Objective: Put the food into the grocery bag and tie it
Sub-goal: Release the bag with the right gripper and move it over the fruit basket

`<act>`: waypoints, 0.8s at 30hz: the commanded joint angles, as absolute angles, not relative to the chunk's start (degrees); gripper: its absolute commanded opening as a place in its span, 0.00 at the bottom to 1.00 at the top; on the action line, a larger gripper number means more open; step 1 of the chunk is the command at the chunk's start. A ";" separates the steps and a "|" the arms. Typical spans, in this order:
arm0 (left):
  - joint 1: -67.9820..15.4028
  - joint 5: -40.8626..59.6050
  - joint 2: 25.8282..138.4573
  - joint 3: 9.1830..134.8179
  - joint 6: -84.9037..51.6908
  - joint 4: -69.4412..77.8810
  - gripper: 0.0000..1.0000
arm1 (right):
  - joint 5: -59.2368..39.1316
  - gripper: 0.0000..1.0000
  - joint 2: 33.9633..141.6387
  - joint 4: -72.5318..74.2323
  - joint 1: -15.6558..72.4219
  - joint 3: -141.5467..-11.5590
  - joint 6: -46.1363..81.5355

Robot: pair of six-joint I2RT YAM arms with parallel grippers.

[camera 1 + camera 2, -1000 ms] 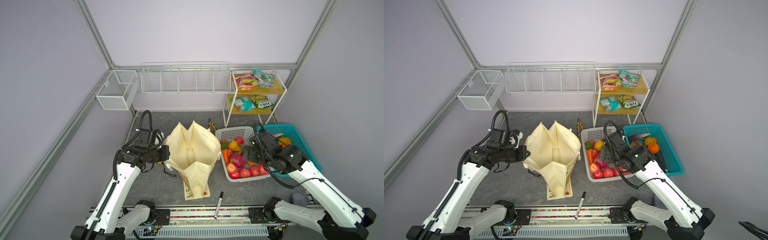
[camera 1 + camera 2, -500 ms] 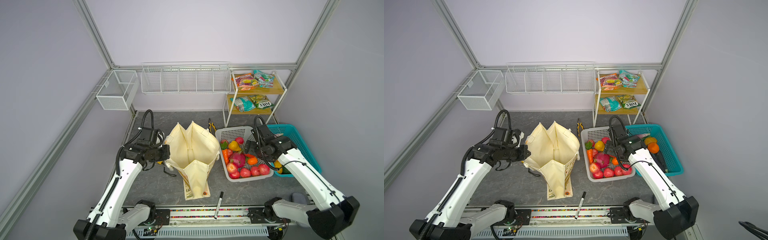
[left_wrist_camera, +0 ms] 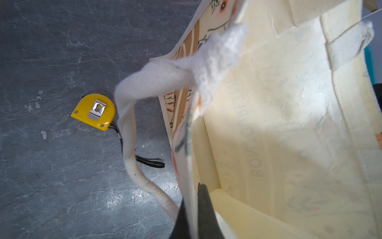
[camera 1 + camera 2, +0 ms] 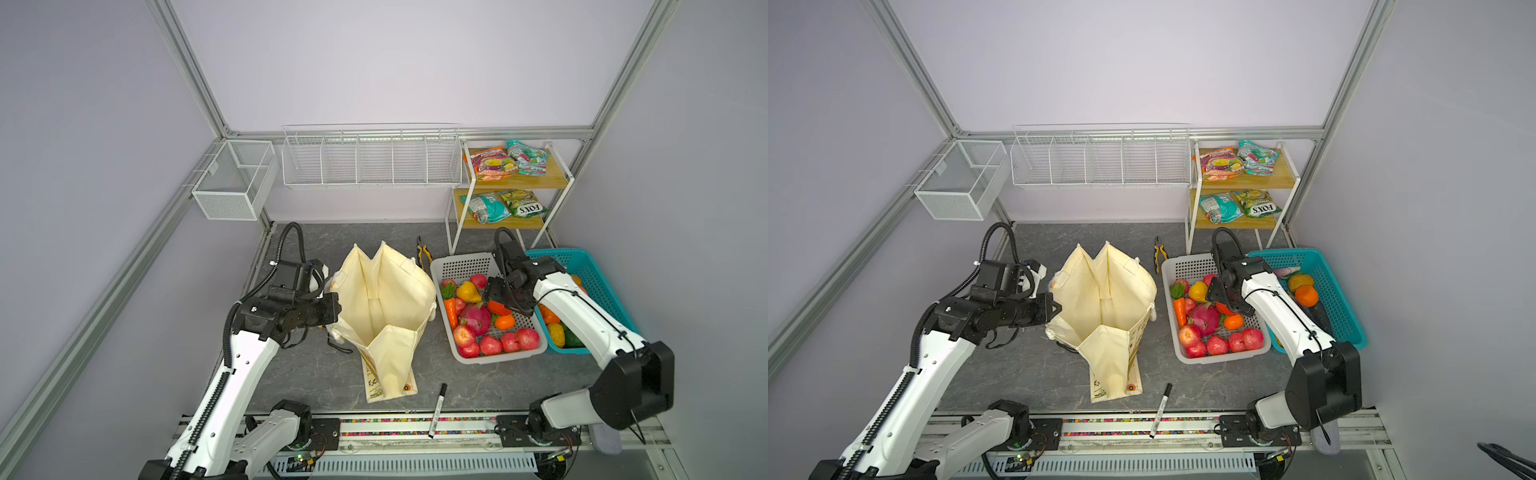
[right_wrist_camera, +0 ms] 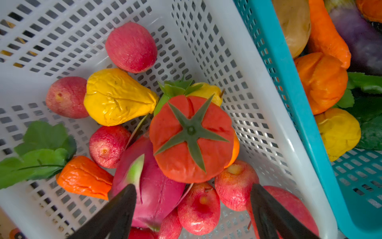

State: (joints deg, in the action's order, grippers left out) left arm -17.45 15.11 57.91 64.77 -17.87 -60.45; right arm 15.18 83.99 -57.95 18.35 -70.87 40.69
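Just ahead of the right pincer [image 5: 192, 186] sits the tomato [image 5: 191, 136] in the white basket [image 5: 227, 51]; arm moved toward the basket's back, jaws wide, nothing held. Left pincer [image 3: 193, 197] stays clamped on the grocery bag [image 4: 386, 299] rim, so a pick looks next

The grocery bag [image 4: 386, 291] gapes upward, its mouth unblocked; the left gripper [image 3: 192, 198] pinches only its nine o'clock rim. At the bag's three o'clock the white basket [image 4: 461, 266] is crammed with fruit [image 4: 490, 345], yet nothing lies between the wide-spread right gripper [image 5: 192, 186] and the tomato [image 5: 191, 136] on top. Bare tabletop [image 4: 316, 374] lies at six o'clock, save a marker [image 4: 437, 409].
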 commanded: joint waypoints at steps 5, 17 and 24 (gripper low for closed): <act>-18.11 16.60 58.01 64.09 -16.01 -59.36 0.00 | 18.02 0.89 86.25 -58.30 17.78 -72.79 41.40; -18.12 16.96 58.33 63.45 -15.81 -58.29 0.00 | 17.14 0.89 93.26 -57.36 16.72 -75.23 39.87; -18.19 17.10 58.94 63.62 -15.64 -57.98 0.00 | 17.31 0.98 95.82 -56.35 16.37 -74.82 39.04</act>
State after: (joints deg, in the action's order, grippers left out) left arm -17.72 16.43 58.57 64.25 -17.21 -58.46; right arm 16.86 95.18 -56.75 16.73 -74.08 39.72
